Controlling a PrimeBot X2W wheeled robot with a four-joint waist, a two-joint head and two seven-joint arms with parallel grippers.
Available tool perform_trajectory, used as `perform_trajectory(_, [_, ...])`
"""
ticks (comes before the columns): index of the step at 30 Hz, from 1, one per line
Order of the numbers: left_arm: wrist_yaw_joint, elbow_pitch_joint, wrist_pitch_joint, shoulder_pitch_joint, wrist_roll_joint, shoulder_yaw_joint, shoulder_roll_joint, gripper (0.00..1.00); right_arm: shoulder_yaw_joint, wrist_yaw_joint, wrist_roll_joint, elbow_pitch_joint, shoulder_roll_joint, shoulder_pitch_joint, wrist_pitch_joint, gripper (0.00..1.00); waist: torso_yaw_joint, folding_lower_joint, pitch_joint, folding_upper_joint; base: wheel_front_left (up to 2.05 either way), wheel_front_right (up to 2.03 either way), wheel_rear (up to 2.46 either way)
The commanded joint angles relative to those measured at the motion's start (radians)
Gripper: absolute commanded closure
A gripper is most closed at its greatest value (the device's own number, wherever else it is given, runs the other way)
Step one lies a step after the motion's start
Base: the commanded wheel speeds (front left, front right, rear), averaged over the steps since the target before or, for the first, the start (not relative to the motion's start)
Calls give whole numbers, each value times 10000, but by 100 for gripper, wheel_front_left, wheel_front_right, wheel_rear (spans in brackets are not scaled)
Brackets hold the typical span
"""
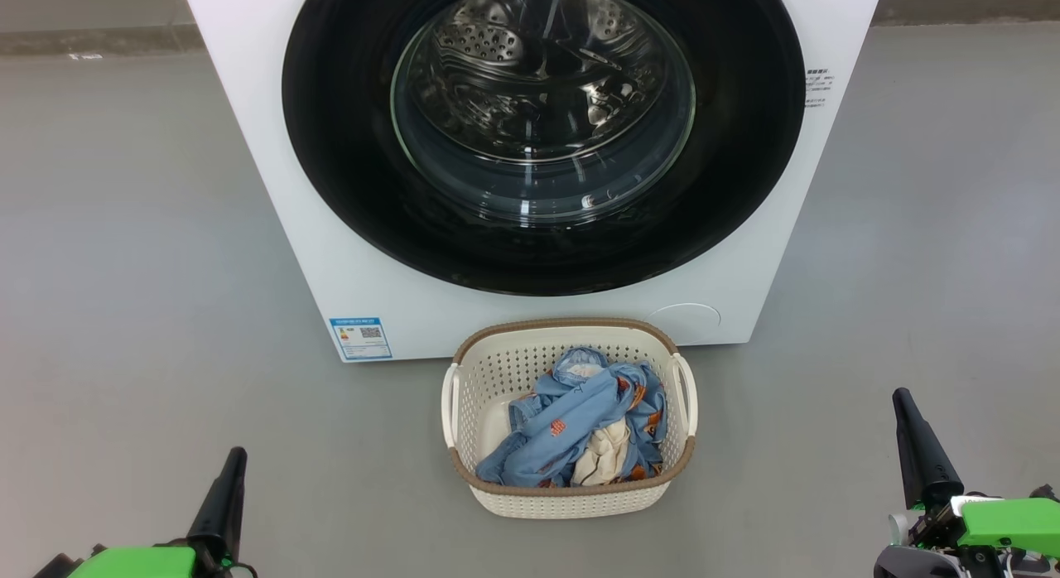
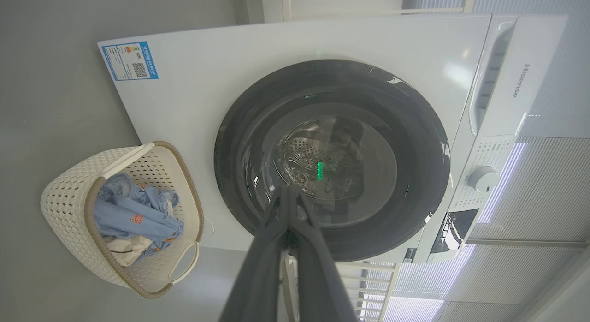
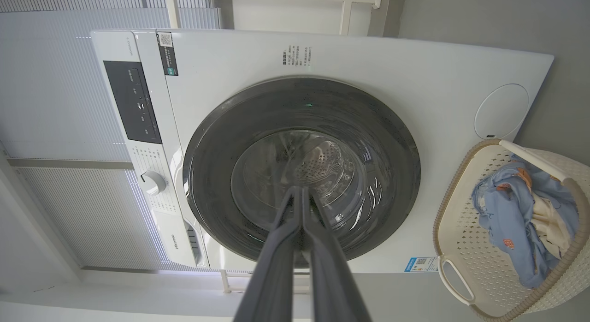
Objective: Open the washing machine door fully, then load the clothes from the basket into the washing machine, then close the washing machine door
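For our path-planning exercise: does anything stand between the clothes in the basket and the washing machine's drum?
Yes: the shut washing machine door blocks the way, right behind the basket that holds the clothes.

the white washer [image 1: 265,172] stands right in front of me, its round door [image 1: 348,164] shut, black rim glossy, steel drum showing through the glass. my cream basket [image 1: 571,502] sits upright on the floor just before it, holding crumpled light blue clothes [image 1: 563,421] with a cream piece among them.
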Motion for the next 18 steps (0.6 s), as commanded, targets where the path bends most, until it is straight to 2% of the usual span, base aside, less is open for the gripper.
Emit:
perform_trajectory(1, [-61, -175, 70, -484, 154, 353, 107, 100, 168, 14, -120, -234, -55, -423, 80, 100, 0, 0, 0, 0, 0, 0, 0])
perform_trajectory(15, [-61, -175, 70, -484, 154, 353, 107, 100, 167, 14, -120, -234, -54, -423, 81, 100, 0, 0, 0, 0, 0, 0, 0])
perform_trajectory(16, [0, -1, -1, -2, 0, 1, 0, 0, 0, 0, 0, -2, 2, -2, 0, 0, 0, 0, 0, 0, 0, 0, 0])
perform_trajectory(18, [15, 113, -12, 79, -18, -28, -28, 0, 31, 0, 4, 150, 29, 78, -7, 0, 0, 0, 1, 0, 0, 0, 0])
